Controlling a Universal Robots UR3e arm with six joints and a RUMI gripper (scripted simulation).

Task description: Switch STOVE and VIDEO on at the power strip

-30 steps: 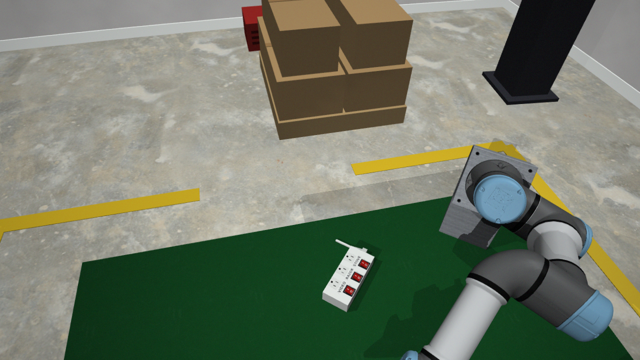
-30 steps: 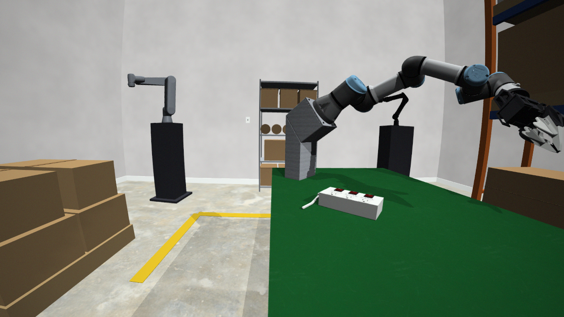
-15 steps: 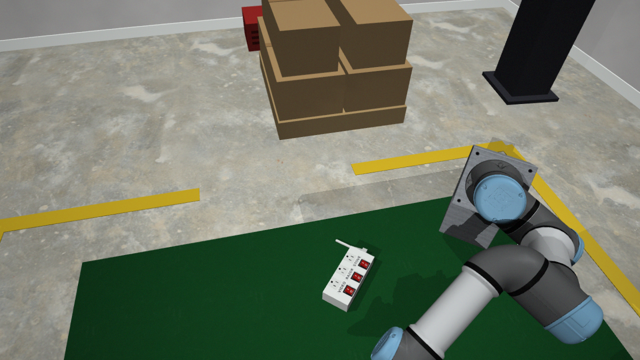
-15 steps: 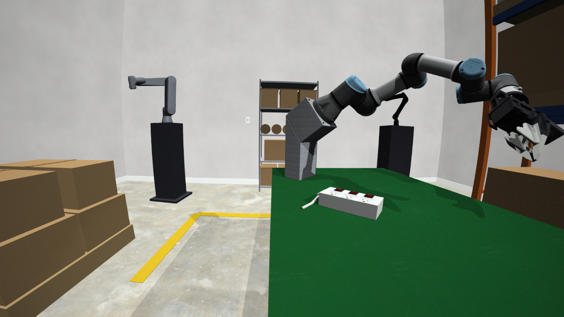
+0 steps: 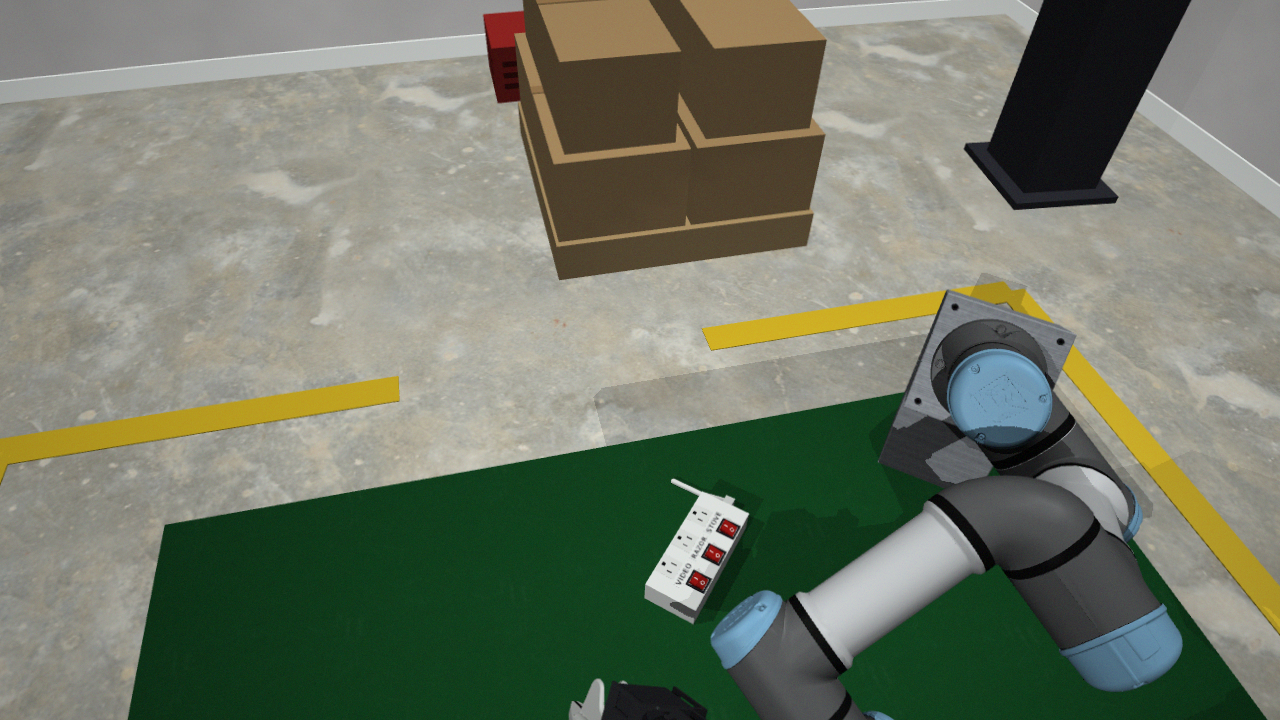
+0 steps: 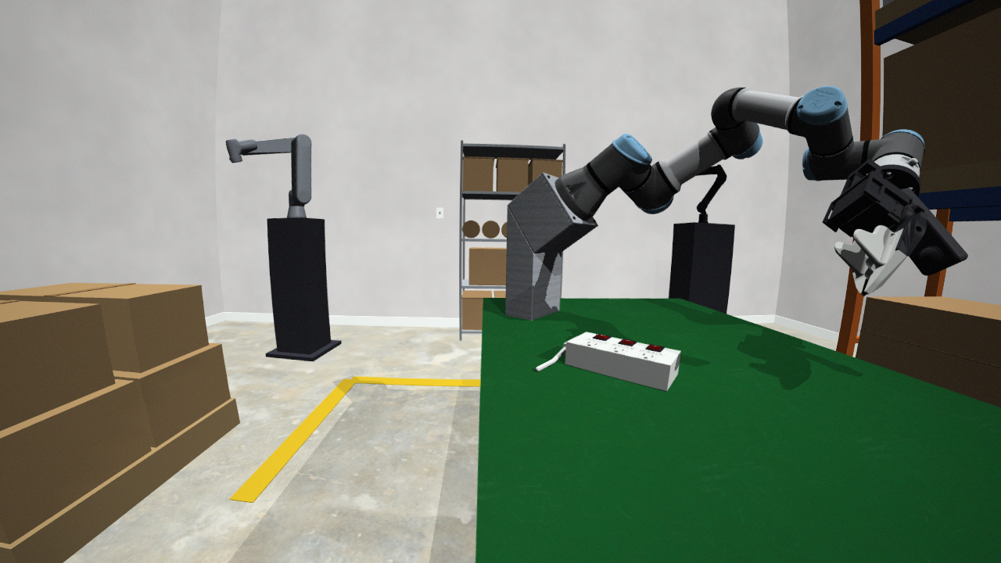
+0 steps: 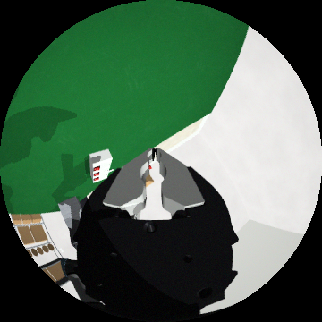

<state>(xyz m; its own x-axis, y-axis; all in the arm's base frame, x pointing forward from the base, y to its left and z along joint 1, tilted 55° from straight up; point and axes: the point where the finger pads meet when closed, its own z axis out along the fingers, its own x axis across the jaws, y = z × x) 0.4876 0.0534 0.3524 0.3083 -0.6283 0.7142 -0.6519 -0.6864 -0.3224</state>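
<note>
above the green table (image 5: 402, 582) (image 6: 700, 448) (image 7: 116, 80), the end effector (image 5: 590, 702) (image 6: 866, 288) (image 7: 155, 149) hangs closed, near cardboard boxes (image 6: 931, 335).

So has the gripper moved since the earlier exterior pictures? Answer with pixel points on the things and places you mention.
Yes. In the exterior view, the gripper (image 5: 590, 694) (image 6: 866, 291) (image 7: 155, 149) has shifted picture-left and lower, its fingertips now appearing much nearer the fixed orange rack upright (image 6: 870, 69).
</note>
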